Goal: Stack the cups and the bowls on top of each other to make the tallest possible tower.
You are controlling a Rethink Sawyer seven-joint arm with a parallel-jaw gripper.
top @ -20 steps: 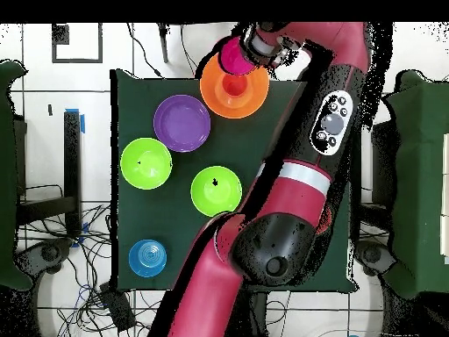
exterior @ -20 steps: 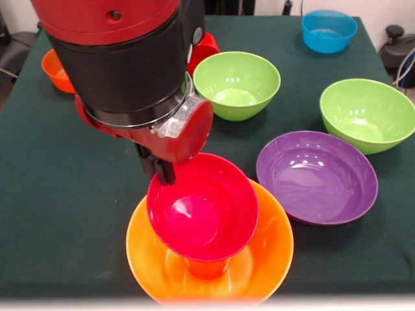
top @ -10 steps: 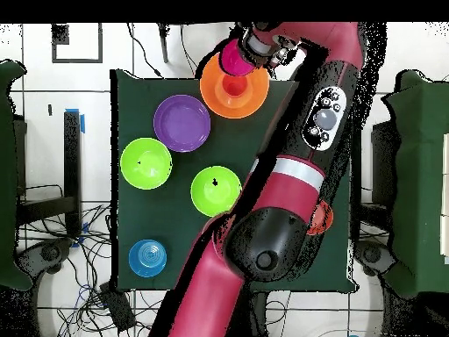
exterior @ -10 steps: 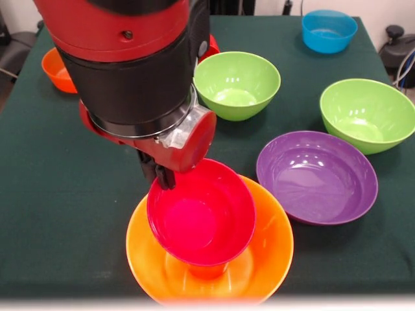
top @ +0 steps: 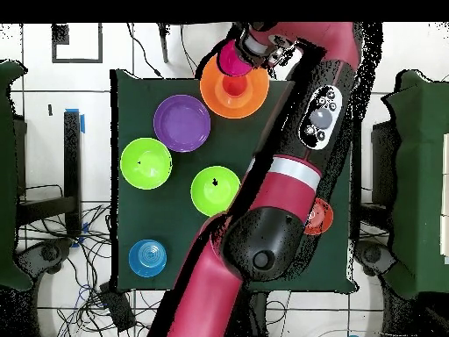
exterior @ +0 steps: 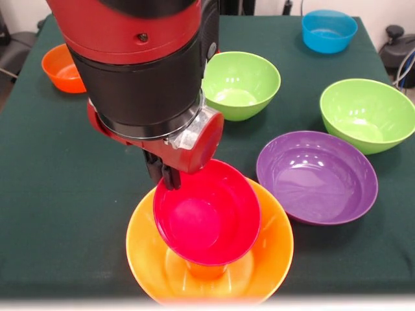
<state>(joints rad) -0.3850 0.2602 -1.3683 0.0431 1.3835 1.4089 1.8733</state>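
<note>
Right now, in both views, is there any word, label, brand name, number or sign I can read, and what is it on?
None can be read.
The bowls, such as the small crimson bowl and the purple bowl, are plain.
The green table cover bears no print.
The arm carries a panel of round buttons in the overhead view; any marks there are too small to read.

A dark green tablecloth (exterior: 58,168) covers the table, with tangled cables (top: 88,263) on the tiled floor (top: 96,44)
</note>
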